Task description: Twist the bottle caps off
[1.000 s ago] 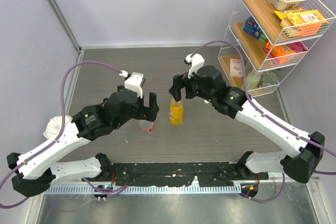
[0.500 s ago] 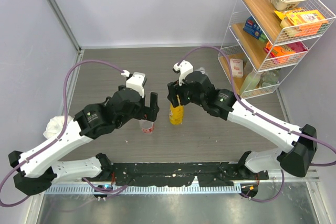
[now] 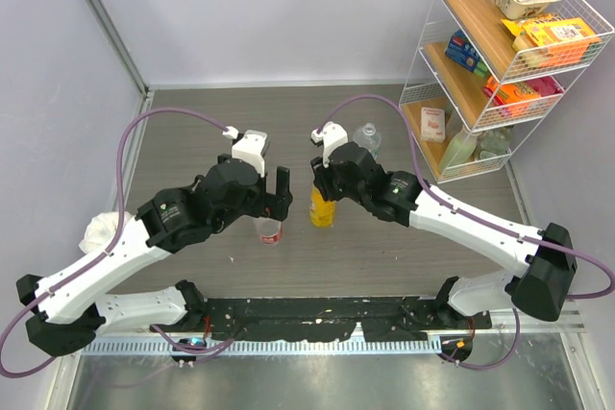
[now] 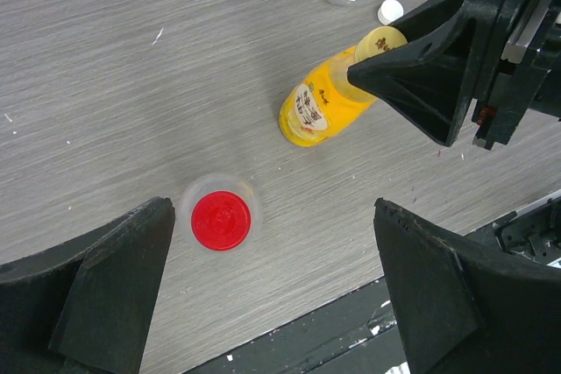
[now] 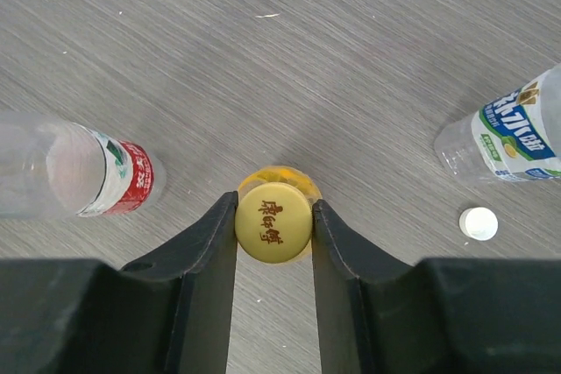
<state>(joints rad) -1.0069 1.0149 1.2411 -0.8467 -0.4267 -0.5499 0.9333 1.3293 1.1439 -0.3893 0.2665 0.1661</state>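
The right gripper point(image 5: 273, 216) is pressed shut on the yellow cap point(image 5: 273, 222), one finger flat against each side of it. The cap sits on the yellow bottle point(image 4: 326, 104), which stands near the middle of the table point(image 5: 351, 41). Left of the yellow bottle, near but apart, stands the red-label bottle point(image 3: 269, 230) with its red cap point(image 4: 221, 220) on. The left gripper point(image 4: 280, 286) hangs above that cap with its fingers spread wide, touching nothing.

Beyond the yellow bottle and to its right stands the blue-label bottle point(image 5: 504, 133). A white cap point(image 5: 479, 223) lies loose on the table between the two, close to the clear one. Otherwise the tabletop around the yellow bottle is bare grey wood grain, and a wire shelf point(image 3: 500, 64) stands well off to its right at the far corner.

The right arm runs from its base leftward across the table to the yellow bottle, wrist turned down over the cap. The left arm bows out from its base and bends back in toward the yellow bottle's left side, wrist pointing down
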